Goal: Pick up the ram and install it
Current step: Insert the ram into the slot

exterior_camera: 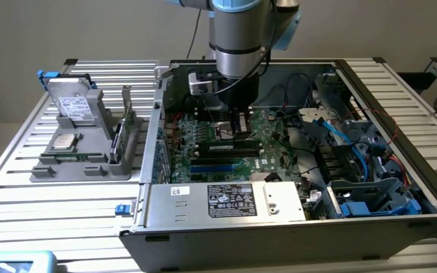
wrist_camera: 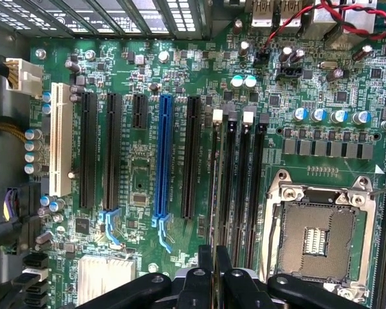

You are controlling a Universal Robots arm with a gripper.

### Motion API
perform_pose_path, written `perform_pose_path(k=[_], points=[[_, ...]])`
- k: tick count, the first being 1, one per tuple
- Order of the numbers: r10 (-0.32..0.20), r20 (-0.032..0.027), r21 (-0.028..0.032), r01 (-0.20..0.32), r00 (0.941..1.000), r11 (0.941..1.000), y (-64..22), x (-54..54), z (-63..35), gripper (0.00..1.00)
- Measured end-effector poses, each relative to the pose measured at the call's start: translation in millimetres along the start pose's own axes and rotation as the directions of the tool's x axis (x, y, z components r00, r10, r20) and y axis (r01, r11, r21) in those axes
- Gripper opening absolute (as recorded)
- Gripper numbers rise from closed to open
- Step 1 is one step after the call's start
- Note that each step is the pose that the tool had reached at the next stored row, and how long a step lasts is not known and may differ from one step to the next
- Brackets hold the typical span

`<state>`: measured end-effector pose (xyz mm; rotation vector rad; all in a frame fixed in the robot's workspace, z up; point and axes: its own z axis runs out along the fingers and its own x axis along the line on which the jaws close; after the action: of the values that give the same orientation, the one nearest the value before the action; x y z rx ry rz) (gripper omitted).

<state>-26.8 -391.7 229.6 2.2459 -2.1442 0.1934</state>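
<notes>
Fingers: the fingers (wrist_camera: pixel 206 283) stand close together with only a thin slit between them. As far as can be made out, they pinch the top edge of the ram (exterior_camera: pixel 230 149).
Ram: a dark stick with a pale label, standing on edge directly under the fingers and lying lengthwise along the memory slots (wrist_camera: pixel 241 187).
Ram seating: I cannot tell whether it has entered the slot or hangs just above it.
Slot in line: from the wrist, the slit between the fingers lines up with the outermost memory slot, the one nearest the long card slots.
Latches: white clips (wrist_camera: pixel 217 116) sit at the far ends of two slots, and I cannot tell whether they are swung open.
Beside the fingers: the open processor socket (wrist_camera: pixel 318 235) lies on one side of the slots and the blue card slot (wrist_camera: pixel 162 154) on the other.
Further out: the motherboard (wrist_camera: pixel 141 212) lies inside the open computer case (exterior_camera: pixel 400 148).
Well away: a grey parts tray (exterior_camera: pixel 59 170) sits on the counter (exterior_camera: pixel 21 187), toward the exterior view's left.
Step in hand: in my judgement this is the install part, with the stick carried to its slot.
What seating calls for: the stick must be square over the slot with its notch matched. The push must be straight and even so that both ends go in together and the clips catch.
</notes>
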Motion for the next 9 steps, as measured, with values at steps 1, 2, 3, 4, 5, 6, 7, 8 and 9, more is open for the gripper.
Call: perform_pose_path(k=[1, 2, 3, 4, 5, 6, 7, 8, 9], points=[[0.0, 0.0002, 0.0001, 0.0, 1.0, 1.0, 0.1, 0.0, 0.1, 0.14], [0.0, 0.0001, 0.0001, 0.0, 1.0, 1.0, 0.2, 0.1, 0.2, 0.14], [0.0, -0.0001, 0.0001, 0.0, 1.0, 1.0, 0.2, 0.2, 0.2, 0.14], [0.0, -0.0003, 0.0, 0.0, 1.0, 1.0, 0.3, 1.0, 0.2, 0.14], [0.0, -0.0002, 0.0001, 0.0, 1.0, 1.0, 0.4, 1.8, 0.4, 0.14], [0.0, -0.0002, 0.0001, 0.0, 1.0, 1.0, 0.4, 2.1, 0.5, 0.14], [0.0, -0.0001, 0.0001, 0.0, 1.0, 1.0, 0.4, 2.1, 0.7, 0.14], [0.0, 0.0, 0.0001, 0.0, 1.0, 1.0, 0.4, 2.1, 1.0, 0.14], [0.0, 0.0, 0.0001, 0.0, 1.0, 1.0, 0.3, 1.7, 1.2, 0.14]])
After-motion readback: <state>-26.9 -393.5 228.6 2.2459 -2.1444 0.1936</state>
